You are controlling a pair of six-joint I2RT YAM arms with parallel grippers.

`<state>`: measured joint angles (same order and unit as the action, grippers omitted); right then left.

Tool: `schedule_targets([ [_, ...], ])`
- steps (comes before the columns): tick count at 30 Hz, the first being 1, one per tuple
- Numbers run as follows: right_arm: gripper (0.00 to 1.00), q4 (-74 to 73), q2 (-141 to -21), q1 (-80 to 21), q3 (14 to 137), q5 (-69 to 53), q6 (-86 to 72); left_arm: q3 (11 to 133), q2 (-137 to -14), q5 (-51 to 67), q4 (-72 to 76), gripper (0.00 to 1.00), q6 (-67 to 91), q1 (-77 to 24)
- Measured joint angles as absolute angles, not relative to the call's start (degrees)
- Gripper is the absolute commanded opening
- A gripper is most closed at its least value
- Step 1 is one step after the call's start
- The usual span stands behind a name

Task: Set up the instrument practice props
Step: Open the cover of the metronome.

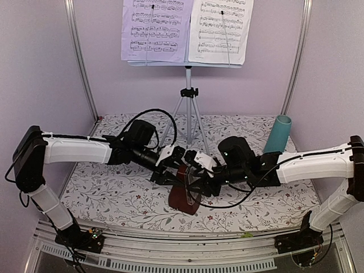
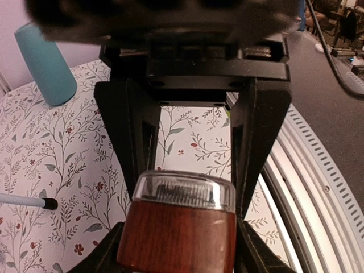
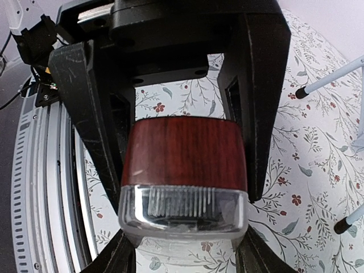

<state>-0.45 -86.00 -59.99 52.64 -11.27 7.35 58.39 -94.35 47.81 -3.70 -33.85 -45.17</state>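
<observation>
The dark-red-brown metronome (image 1: 185, 198) with a clear cap sits low over the flowered cloth at the table's middle front. My left gripper (image 1: 172, 170) reaches in from the left and is shut on it; in the left wrist view its fingers (image 2: 139, 159) press both sides of the metronome (image 2: 177, 227). From the right, my right gripper (image 1: 198, 177) is also shut on it, with the metronome (image 3: 185, 151) wedged between its fingers (image 3: 250, 136). The music stand (image 1: 189, 94) stands at the back on silver tripod legs, with sheet-music pages (image 1: 156, 28) spread on its desk.
A teal cup (image 1: 277, 135) stands upright at the back right, seen also as the cup (image 2: 45, 62) in the left wrist view. Tripod leg tips (image 3: 301, 92) rest on the cloth close behind the grippers. A ridged metal rail (image 1: 187, 250) runs along the near edge.
</observation>
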Motion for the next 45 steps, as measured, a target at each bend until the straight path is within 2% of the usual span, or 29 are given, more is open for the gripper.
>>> schedule_targets([
  [7, 0.00, 5.4, -84.1, -61.8, 48.1, -5.1, 7.7, 58.3, -94.3, 49.3, -3.7, 0.00, -35.5, -45.2],
  [14, 0.00, 5.5, -86.5, -53.9, 49.8, -21.6, 6.0, 58.3, -94.4, 46.4, -2.2, 0.00, -31.9, -45.7],
  [18, 0.00, 4.7, -87.3, -52.9, 50.9, -24.3, 5.3, 58.3, -94.2, 45.5, -1.9, 0.00, -30.6, -45.7],
  [21, 0.00, 3.8, -86.8, -55.2, 51.0, -20.8, 5.5, 58.2, -94.2, 45.8, -1.8, 0.00, -30.9, -45.6],
  [28, 0.00, 3.2, -84.2, -63.5, 49.4, -4.2, 7.6, 58.1, -94.7, 50.1, -2.7, 0.00, -34.5, -45.1],
  [32, 0.00, 4.8, -83.6, -64.5, 48.2, -0.7, 7.8, 58.3, -95.2, 51.2, -2.7, 0.00, -35.4, -45.1],
  [41, 0.00, 1.5, -86.0, -53.3, 51.6, -20.7, 3.8, 59.2, -95.4, 46.7, -1.8, 0.00, -31.2, -45.8],
  [45, 0.00, 1.0, -86.3, -52.8, 52.2, -23.0, 2.2, 59.2, -95.4, 45.7, -1.4, 0.00, -30.3, -45.8],
])
